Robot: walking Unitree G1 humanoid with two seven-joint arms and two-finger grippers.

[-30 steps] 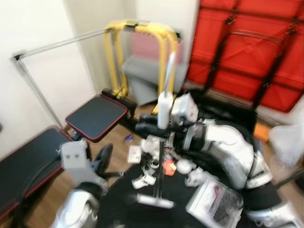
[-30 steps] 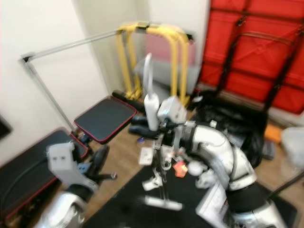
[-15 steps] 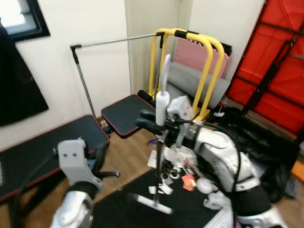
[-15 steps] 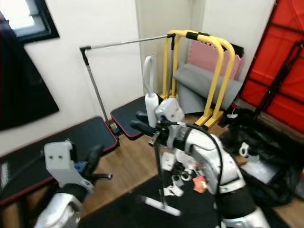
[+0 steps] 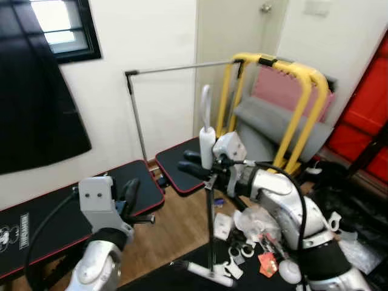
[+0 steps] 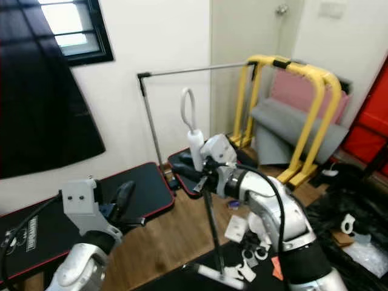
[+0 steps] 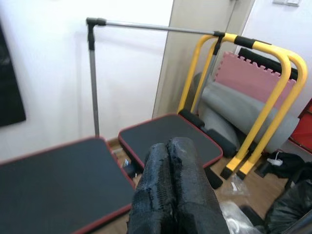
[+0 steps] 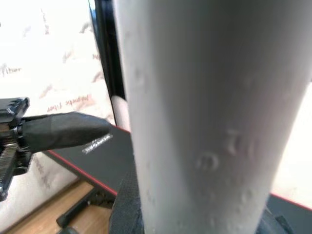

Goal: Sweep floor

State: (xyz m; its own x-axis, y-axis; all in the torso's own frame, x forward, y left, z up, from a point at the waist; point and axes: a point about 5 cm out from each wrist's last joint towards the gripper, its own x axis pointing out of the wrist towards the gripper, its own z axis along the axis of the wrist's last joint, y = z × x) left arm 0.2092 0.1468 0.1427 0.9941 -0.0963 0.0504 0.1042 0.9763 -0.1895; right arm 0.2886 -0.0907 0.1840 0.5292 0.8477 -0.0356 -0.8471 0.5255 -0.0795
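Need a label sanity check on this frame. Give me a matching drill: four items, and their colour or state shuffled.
Items:
1. right claw
2. left claw
3. tubular parallel-bar frame
4. long-handled white broom

States:
a. yellow
b. upright, head on the black mat
c. shut, holding nothing
d. shut on the broom handle

Pairs: 1-d, 2-c, 3-a, 4-b

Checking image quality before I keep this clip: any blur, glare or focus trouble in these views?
Head views: fairly sharp, window blown out. Left wrist view: clear, left gripper crisp. Right wrist view: white broom handle too close, soft and washed out.
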